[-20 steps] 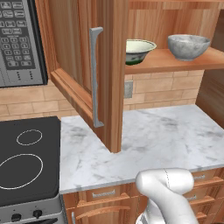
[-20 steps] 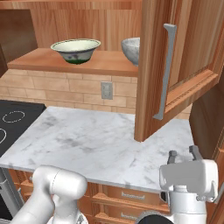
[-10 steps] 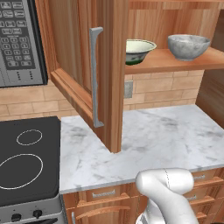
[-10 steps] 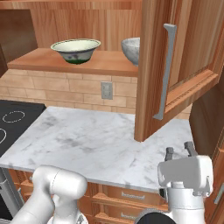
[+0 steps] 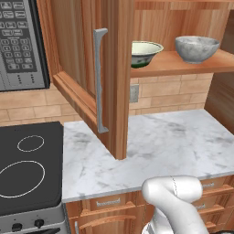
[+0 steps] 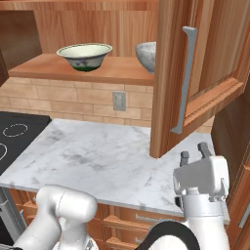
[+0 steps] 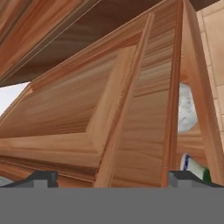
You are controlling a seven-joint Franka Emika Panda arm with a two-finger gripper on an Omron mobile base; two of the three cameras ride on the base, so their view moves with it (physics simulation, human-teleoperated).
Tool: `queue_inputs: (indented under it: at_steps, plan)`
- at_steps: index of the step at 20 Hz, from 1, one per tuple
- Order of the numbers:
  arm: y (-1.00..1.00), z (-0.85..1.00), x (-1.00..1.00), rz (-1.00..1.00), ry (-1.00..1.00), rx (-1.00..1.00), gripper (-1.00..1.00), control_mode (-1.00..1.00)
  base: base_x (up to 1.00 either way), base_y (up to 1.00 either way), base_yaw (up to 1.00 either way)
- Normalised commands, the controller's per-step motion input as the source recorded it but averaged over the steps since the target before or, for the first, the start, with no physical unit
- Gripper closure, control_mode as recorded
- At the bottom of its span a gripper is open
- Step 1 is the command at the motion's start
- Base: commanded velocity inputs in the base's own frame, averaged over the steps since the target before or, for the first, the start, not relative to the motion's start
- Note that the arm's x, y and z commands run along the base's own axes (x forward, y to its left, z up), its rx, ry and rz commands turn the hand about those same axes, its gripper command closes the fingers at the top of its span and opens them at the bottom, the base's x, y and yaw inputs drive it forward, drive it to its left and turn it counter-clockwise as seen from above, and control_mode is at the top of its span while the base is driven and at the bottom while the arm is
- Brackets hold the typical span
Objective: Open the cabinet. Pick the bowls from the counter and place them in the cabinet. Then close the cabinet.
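The cabinet [image 6: 97,34] is seen standing open above the worktop [image 5: 164,146], with both doors swung out toward the robot: one door [image 5: 87,64] at the left, the other [image 6: 195,73] at the right, each fitted with a long vertical silver bar handle [image 6: 183,80]. The doors are judged to be stiff, fairly heavy wooden panels that turn on their hinges, best pushed on the flat face near the free edge or taken by the bar handle, which looks smooth and could slip. On the cabinet's shelf [image 6: 73,72] both bowls are already set: the cream-green bowl [image 6: 84,56] toward the left and the grey-white speckled bowl [image 5: 196,48] toward the right, apart from each other. They are judged hard, light and breakable, and best left untouched while the doors are swung shut. The marble worktop carries no bowl. The pincer [image 6: 197,152] is held low at the near right edge of the worktop, just below the right door, its fingers spread wide and nothing between them. At the far left a microwave [image 5: 20,45] is fixed, and its keypad carries small markings too fine to be read. No other writing or brand can be made out.
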Motion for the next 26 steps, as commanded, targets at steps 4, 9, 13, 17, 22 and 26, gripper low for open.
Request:
queue_inputs:
  at_steps: [4, 9, 13, 17, 22, 26]
  plan:
    - [0.00, 0.19, 0.07, 0.00, 0.02, -0.02, -1.00, -1.00, 0.00, 0.00, 0.00]
    - [0.00, 0.04, 0.00, 0.00, 0.02, -0.02, -1.00, -1.00, 0.00, 0.00, 0.00]
    - [0.13, 0.09, 0.11, -0.03, 0.03, -0.08, -1.00, -1.00, 0.00, 0.00, 0.00]
    - [0.31, 0.16, 0.17, -0.02, 0.06, -0.13, -1.00, -1.00, 0.00, 0.00, 0.00]
    - [0.21, 0.19, 0.28, -0.02, 0.05, -0.12, -1.00, -1.00, 0.00, 0.00, 0.00]
    - [0.23, 0.13, 0.33, -0.03, 0.09, -0.12, -1.00, -1.00, 0.00, 0.00, 0.00]
